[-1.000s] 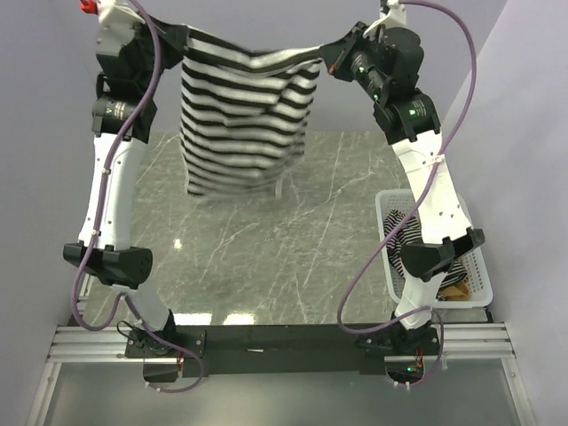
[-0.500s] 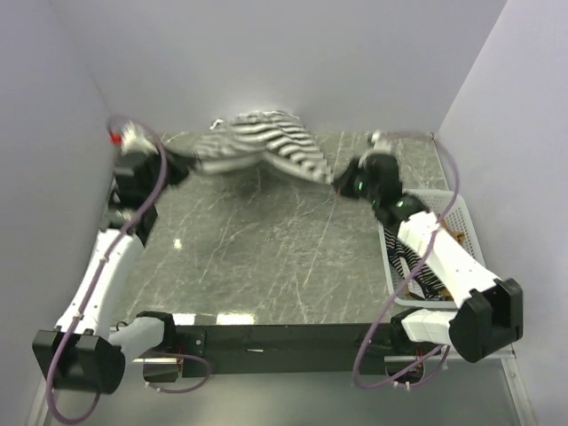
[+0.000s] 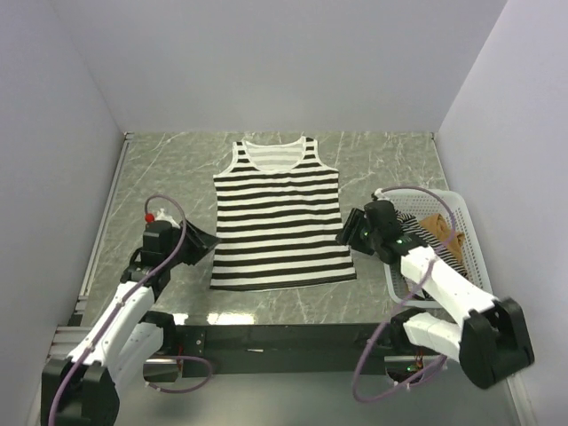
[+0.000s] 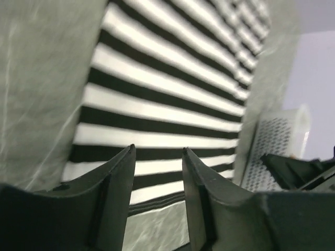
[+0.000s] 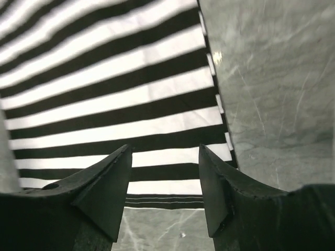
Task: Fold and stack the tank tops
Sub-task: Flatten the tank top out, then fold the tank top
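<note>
- We see the wide-striped tank top point(image 3: 282, 217) lying flat on the marble table point(image 3: 160, 169), neck at the far side
- Left gripper point(image 4: 157, 151) and right gripper point(image 5: 165, 149) are spread, empty, beside its hem corners
- Soft, light, limp: we'd pinch a side edge to fold

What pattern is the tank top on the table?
The tank top has wide black-and-white stripes; top external view.

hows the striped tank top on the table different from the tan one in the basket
The wide-striped tank top lies spread flat on the table; the tan top sits bunched in the white basket. One has black-and-white stripes, the other is plain tan-brown. Neither is being held.
</note>
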Robot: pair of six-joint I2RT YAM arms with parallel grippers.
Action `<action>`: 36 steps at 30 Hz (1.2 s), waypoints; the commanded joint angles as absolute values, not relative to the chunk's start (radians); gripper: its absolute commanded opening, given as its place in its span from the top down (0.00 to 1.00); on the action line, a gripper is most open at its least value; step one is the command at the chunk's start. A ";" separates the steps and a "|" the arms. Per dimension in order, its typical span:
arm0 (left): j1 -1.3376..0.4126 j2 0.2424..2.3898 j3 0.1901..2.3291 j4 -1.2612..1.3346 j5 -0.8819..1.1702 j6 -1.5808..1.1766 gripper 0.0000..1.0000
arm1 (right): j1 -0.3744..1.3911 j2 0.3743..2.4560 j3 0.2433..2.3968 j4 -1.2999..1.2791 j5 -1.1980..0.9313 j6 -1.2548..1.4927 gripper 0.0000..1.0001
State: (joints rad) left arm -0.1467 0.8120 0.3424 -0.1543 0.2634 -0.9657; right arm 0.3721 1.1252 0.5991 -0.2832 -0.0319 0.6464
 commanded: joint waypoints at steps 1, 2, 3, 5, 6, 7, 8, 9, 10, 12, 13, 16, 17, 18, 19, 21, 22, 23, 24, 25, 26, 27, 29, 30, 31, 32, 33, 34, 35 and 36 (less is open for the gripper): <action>-0.149 0.752 0.458 -0.184 0.192 -0.948 0.53 | 0.389 1.011 0.624 -0.328 0.026 0.652 0.39; -0.149 0.756 0.504 -0.207 0.148 -0.930 0.51 | 0.409 1.002 0.627 -0.331 0.031 0.656 0.39; -0.146 0.796 0.526 -0.204 0.120 -0.920 0.50 | 0.434 1.002 0.640 -0.328 0.049 0.666 0.39; -0.135 0.875 0.611 -0.184 0.080 -0.881 0.53 | 0.586 1.049 0.687 -0.322 0.102 0.716 0.39; -0.130 0.979 0.647 -0.184 0.063 -0.867 0.54 | 0.660 1.078 0.713 -0.322 0.135 0.736 0.39; -0.124 1.039 0.688 -0.184 0.043 -0.853 0.54 | 0.719 1.115 0.742 -0.321 0.190 0.776 0.40; -0.120 1.099 0.768 -0.176 0.017 -0.823 0.54 | 0.818 1.155 0.770 -0.315 0.199 0.794 0.41; -0.100 1.159 0.808 -0.169 0.029 -0.816 0.55 | 0.856 1.240 0.826 -0.293 0.204 0.810 0.42; -0.077 1.272 0.884 -0.172 0.069 -0.813 0.58 | 0.894 1.287 0.859 -0.281 0.216 0.831 0.44; -0.019 1.371 0.934 -0.161 0.172 -0.844 0.64 | 1.000 1.425 0.969 -0.265 0.239 0.847 0.48; -0.006 1.382 0.939 -0.143 0.190 -0.862 0.63 | 1.037 1.475 1.014 -0.265 0.250 0.853 0.52; -0.003 1.385 0.992 -0.164 0.203 -0.887 0.62 | 1.153 1.682 1.221 -0.313 0.265 0.841 0.58; 0.012 1.382 1.009 -0.182 0.201 -0.871 0.61 | 1.176 1.777 1.273 -0.330 0.278 0.838 0.58; 0.023 1.367 1.025 -0.196 0.195 -0.865 0.61 | 1.216 1.822 1.364 -0.354 0.276 0.831 0.58; 0.025 1.359 1.054 -0.231 0.184 -0.858 0.61 | 1.230 1.863 1.408 -0.368 0.276 0.827 0.59; 0.034 1.326 1.077 -0.255 0.160 -0.838 0.59 | 1.252 1.968 1.508 -0.406 0.282 0.821 0.59; 0.038 1.315 1.087 -0.261 0.156 -0.831 0.58 | 1.265 1.998 1.534 -0.422 0.284 0.818 0.59; 0.047 1.306 1.092 -0.262 0.152 -0.822 0.57 | 1.273 2.043 1.577 -0.432 0.287 0.816 0.59; 0.055 1.295 1.095 -0.265 0.149 -0.819 0.57 | 1.278 2.060 1.591 -0.445 0.293 0.813 0.59; 0.058 1.293 1.100 -0.265 0.155 -0.818 0.57 | 1.285 2.075 1.604 -0.448 0.296 0.807 0.59; 0.067 1.292 1.100 -0.261 0.158 -0.810 0.57 | 1.290 2.104 1.635 -0.466 0.301 0.804 0.59; 0.069 1.295 1.101 -0.262 0.163 -0.808 0.57 | 1.292 2.121 1.653 -0.478 0.308 0.801 0.59; 0.077 1.299 1.104 -0.258 0.181 -0.801 0.58 | 1.298 2.160 1.696 -0.506 0.316 0.801 0.59; 0.078 1.305 1.104 -0.256 0.187 -0.799 0.58 | 1.295 2.169 1.704 -0.511 0.316 0.798 0.59; 0.081 1.308 1.104 -0.256 0.195 -0.796 0.58 | 1.296 2.178 1.710 -0.511 0.316 0.796 0.59; 0.084 1.312 1.103 -0.256 0.196 -0.796 0.59 | 1.298 2.192 1.726 -0.511 0.313 0.793 0.59; 0.086 1.313 1.101 -0.249 0.202 -0.796 0.59 | 1.298 2.200 1.733 -0.521 0.317 0.790 0.59; 0.087 1.315 1.094 -0.244 0.206 -0.799 0.59 | 1.299 2.206 1.743 -0.526 0.336 0.787 0.59; 0.089 1.316 1.089 -0.241 0.210 -0.799 0.59 | 1.302 2.216 1.764 -0.541 0.345 0.785 0.59; 0.087 1.316 1.086 -0.235 0.210 -0.801 0.59 | 1.305 2.220 1.773 -0.546 0.350 0.779 0.59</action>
